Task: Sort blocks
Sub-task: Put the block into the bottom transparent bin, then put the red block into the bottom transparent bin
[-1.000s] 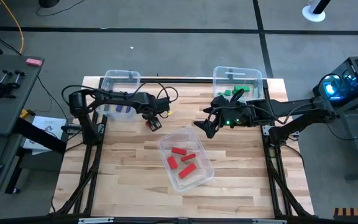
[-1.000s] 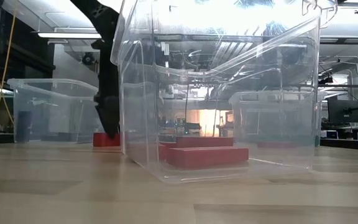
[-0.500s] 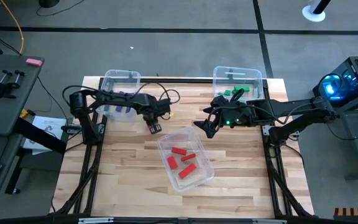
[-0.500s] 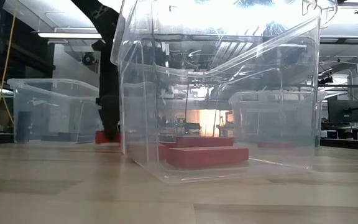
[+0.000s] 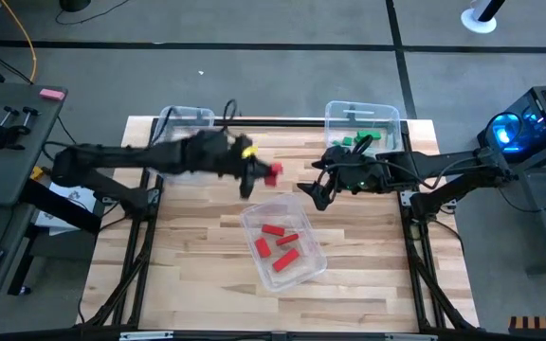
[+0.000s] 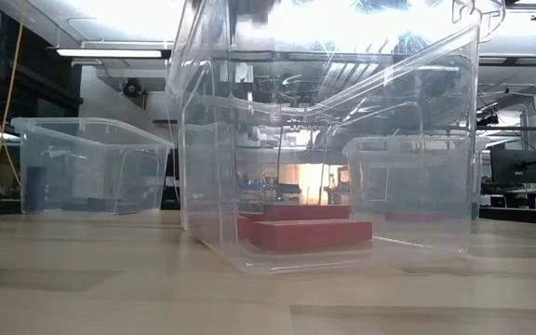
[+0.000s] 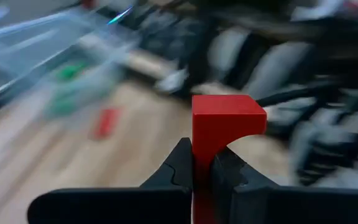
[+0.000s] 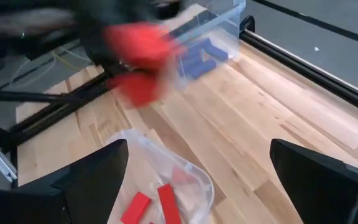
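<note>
No readable text, label, brand, number or sign in any view. Clear bins, blocks, wooden table: all unmarked.
</note>
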You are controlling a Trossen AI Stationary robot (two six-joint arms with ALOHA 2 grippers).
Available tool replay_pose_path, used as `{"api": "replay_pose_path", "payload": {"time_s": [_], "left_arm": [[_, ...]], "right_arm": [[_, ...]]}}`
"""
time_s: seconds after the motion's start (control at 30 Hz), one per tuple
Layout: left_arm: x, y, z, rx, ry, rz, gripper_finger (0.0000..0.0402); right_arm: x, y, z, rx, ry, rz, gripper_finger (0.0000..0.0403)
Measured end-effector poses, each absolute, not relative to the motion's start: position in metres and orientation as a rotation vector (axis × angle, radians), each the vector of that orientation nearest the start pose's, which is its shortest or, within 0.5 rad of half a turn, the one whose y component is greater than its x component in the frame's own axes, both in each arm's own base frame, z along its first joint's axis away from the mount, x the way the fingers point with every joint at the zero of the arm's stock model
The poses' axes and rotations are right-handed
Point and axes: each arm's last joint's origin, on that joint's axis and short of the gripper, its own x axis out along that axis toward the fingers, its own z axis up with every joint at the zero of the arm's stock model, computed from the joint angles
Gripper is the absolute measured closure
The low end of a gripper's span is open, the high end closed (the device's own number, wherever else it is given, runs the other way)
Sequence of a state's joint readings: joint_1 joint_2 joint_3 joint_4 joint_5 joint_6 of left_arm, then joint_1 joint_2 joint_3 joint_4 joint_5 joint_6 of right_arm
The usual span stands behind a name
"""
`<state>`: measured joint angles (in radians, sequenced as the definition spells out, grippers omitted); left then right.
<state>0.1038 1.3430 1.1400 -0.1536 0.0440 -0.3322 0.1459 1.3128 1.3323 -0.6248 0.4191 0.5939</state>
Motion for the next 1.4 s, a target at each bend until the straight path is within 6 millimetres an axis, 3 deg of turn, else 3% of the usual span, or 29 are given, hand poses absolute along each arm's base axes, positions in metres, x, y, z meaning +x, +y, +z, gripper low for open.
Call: {"api": "replay_pose_path", "payload": {"time_s": [0.1,0.2,0.37,0.57,0.67,0.8,0.87,0.97,1.1,1.27,1.4], "left_arm": [[0.302,-0.011,0.336,-0.312,0.315,0.043,0.0399],[0.305,-0.045,0.311,-0.249,0.391,0.075,0.0399],[0.317,-0.074,0.278,-0.180,0.475,0.102,0.0377],[0.332,-0.073,0.267,-0.266,0.503,0.074,0.0307],[0.334,-0.063,0.280,-0.267,0.504,0.079,0.0266],[0.330,-0.043,0.317,-0.207,0.483,0.092,0.0217],[0.323,-0.033,0.343,-0.195,0.432,0.106,0.0200],[0.304,-0.022,0.367,-0.200,0.390,0.132,0.0187],[0.279,-0.016,0.380,-0.247,0.346,0.145,0.0185],[0.255,-0.020,0.371,-0.326,0.332,0.187,0.0184],[0.244,-0.024,0.363,-0.385,0.282,0.238,0.0184]], "right_arm": [[0.271,0.026,0.368,0.396,0.511,-0.438,0.0014],[0.270,0.024,0.366,0.388,0.533,-0.445,0.0014],[0.266,0.021,0.372,0.350,0.522,-0.434,0.0014],[0.255,0.016,0.393,0.332,0.464,-0.427,0.0014],[0.249,0.015,0.400,0.330,0.457,-0.426,0.0014],[0.244,0.015,0.392,0.340,0.540,-0.456,0.0014],[0.241,0.015,0.381,0.353,0.608,-0.490,0.0014],[0.238,0.013,0.356,0.420,0.695,-0.565,0.0014],[0.229,0.008,0.302,0.577,0.788,-0.755,0.0014],[0.203,-0.004,0.234,0.824,0.783,-1.035,0.0014],[0.187,-0.024,0.201,0.930,0.765,-1.184,0.0014]]}}
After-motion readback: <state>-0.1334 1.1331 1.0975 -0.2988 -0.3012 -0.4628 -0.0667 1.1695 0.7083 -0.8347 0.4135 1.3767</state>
